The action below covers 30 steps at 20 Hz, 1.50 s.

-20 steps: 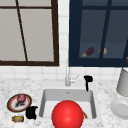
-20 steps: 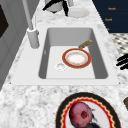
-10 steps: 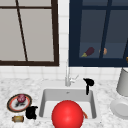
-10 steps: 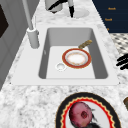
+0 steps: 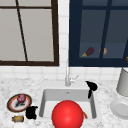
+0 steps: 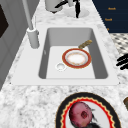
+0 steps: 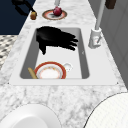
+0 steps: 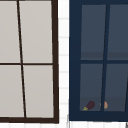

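The right robot hand (image 5: pixel 92 87) hangs in the air over the right half of the sink (image 5: pixel 45 100), near its back right corner. In the right side view (image 7: pixel 53 38) it is turned on edge with the thumb down, its fingers straight and spread toward the faucet (image 7: pixel 96 37), and it holds nothing. Its long axis runs across the sink, from the front rim toward the tap side.

Nearest below it, on the sink floor, lies an orange-rimmed plate (image 6: pixel 76 58), flat and face up, with a small brown stick-like item (image 6: pixel 85 44) just beside its rim, slanted toward the sink's right wall. A white drain ring (image 6: pixel 60 66) sits just beside the plate on the tap side.

The left robot hand (image 5: pixel 31 112) hovers at the counter (image 5: pixel 7 85) left of the sink, just beside a dark-rimmed plate (image 5: pixel 12 106) that carries a reddish round fruit (image 5: pixel 21 98); I cannot tell how far its fingers are open. A red ball (image 5: pixel 67 114) shows at the sink's front edge.
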### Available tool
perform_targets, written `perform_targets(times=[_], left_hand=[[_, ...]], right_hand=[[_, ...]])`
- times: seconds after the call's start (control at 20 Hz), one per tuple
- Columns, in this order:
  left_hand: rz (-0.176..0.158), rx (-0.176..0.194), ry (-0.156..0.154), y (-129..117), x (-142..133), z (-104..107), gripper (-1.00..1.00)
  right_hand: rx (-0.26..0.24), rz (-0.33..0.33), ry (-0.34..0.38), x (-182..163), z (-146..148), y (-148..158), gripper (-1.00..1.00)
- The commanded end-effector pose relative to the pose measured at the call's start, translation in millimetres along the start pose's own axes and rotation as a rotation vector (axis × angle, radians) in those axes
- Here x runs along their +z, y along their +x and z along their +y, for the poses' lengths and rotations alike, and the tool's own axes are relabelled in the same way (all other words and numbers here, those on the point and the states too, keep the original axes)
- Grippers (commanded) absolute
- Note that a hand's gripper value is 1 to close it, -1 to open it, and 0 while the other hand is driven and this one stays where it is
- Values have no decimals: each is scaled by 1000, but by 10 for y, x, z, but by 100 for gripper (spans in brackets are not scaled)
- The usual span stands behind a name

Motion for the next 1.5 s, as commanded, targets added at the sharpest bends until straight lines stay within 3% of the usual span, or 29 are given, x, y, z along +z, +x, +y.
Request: perform_targets(times=[0.0,0.1,0.2,0.35,1.3,1.45], left_hand=[[0,0,0,0,0,0,0],[0,0,0,0,0,0,0],[0,0,0,0,0,0,0],[0,0,0,0,0,0,0],[0,0,0,0,0,0,0],[0,0,0,0,0,0,0]], right_hand=[[-119,-23,-66,132,69,-36,-100],[-135,18,-89,130,63,-31,-100],[-107,88,-88,108,72,-41,-100],[-107,144,-90,117,74,-30,-100],[-193,477,-207,197,9,8,-100],[-239,508,-207,230,19,12,-100]])
